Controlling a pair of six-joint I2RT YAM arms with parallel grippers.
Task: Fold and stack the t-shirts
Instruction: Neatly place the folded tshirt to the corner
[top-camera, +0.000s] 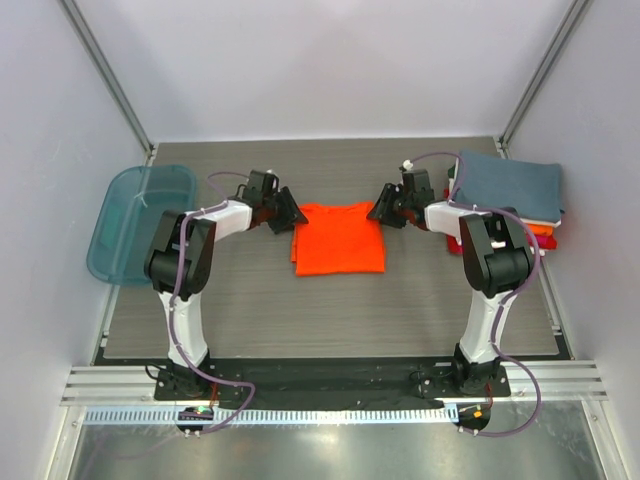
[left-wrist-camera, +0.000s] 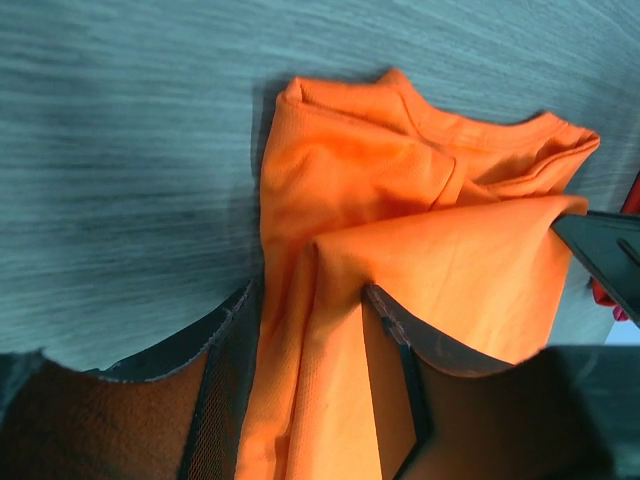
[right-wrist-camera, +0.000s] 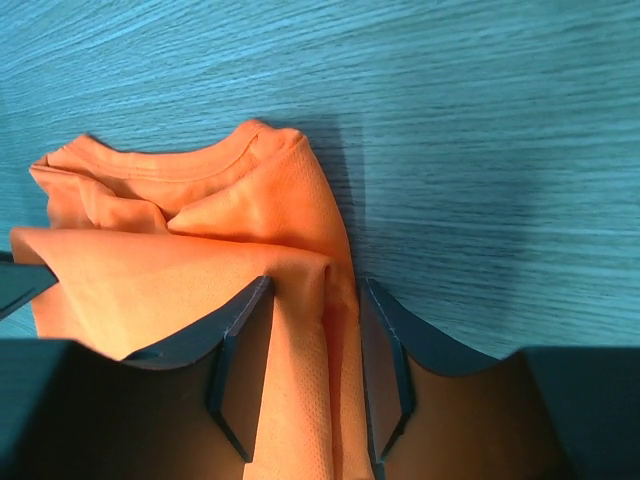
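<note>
Jaws on both sides stand roughly half apart, each with cloth between them. The left gripper (left-wrist-camera: 308, 295) straddles a raised fold at the left edge of the orange t-shirt (top-camera: 338, 238). The cloth fills the gap, but I cannot tell whether it is actually pinched. The right gripper (right-wrist-camera: 316, 285) does the same at the right edge, grip equally unclear. The shirt lies mid-table, sides folded in, collar seam showing in both wrist views. The stack of folded t-shirts (top-camera: 512, 185) sits far right, slate blue-grey on top, orange and crimson edges beneath. The teal tub (top-camera: 140, 222) is at the left edge of the table (top-camera: 330, 315).
</note>
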